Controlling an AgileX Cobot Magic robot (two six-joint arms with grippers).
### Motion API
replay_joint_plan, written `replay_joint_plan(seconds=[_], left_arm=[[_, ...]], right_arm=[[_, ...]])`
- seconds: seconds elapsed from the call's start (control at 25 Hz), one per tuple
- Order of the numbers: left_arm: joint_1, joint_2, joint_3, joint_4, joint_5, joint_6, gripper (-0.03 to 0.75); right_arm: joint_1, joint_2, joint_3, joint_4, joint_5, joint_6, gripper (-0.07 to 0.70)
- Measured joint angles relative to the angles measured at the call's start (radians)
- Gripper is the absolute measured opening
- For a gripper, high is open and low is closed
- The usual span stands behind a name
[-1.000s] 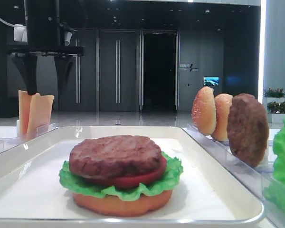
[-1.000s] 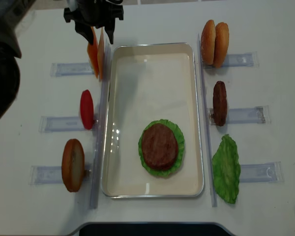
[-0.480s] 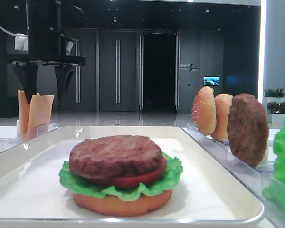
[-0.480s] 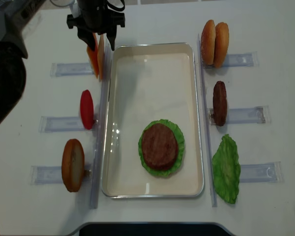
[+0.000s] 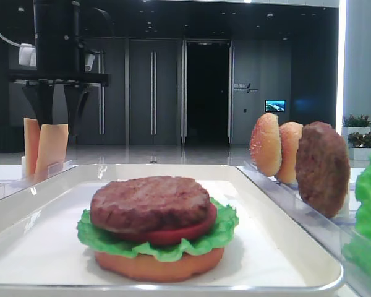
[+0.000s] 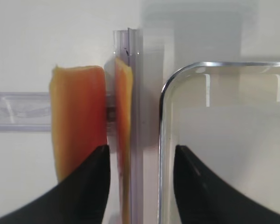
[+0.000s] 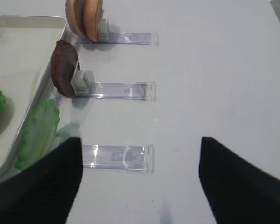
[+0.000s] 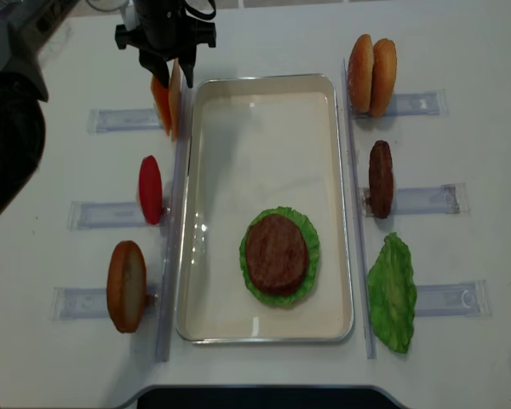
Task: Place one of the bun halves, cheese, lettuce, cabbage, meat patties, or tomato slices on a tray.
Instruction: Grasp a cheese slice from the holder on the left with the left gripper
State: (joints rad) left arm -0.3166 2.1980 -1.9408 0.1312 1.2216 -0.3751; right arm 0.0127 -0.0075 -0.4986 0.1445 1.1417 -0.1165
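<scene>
**A:** So the left gripper (image 8: pixel 167 70) is hanging right over the 2 cheese slices (image 8: pixel 167 102) standing on edge in their clear rack (image 8: pixel 119 119), just outside the far-left corner of the tray (image 8: pixel 264 94). From the left wrist view the fingers (image 6: pixel 88 186) are apart, straddling the thinner-looking slice (image 6: pixel 122 116) nearest the tray. Not clamped on anything that I can see.

**B:** Yeah, and that's my worry. The 2 slices sit really close together. If one finger comes down on the wrong side of the gap, it could pinch both or knock the outer slice (image 6: pixel 77 116) over.

**A:** Also thin and floppy, so a shallow pinch might just slip off on the lift.

**B:** And the tray rim is just beside that slice, so the finger could snag it. Right gripper (image 7: pixel 140 182)?

**A:** Wide open, holding nothing, hovering over the table by the lettuce (image 7: pixel 37 130). The burger stack (image 8: pixel 278 256) is waiting in the tray.
</scene>
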Motion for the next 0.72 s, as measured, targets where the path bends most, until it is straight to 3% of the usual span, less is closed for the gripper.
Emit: replay_joint_plan(seconds=[0.72], left_arm=[[0.0,0.011,-0.001,-0.005,0.0,0.022,0.312]], right_arm=[[0.0,0.0,0.0,0.0,0.0,0.0,0.524]])
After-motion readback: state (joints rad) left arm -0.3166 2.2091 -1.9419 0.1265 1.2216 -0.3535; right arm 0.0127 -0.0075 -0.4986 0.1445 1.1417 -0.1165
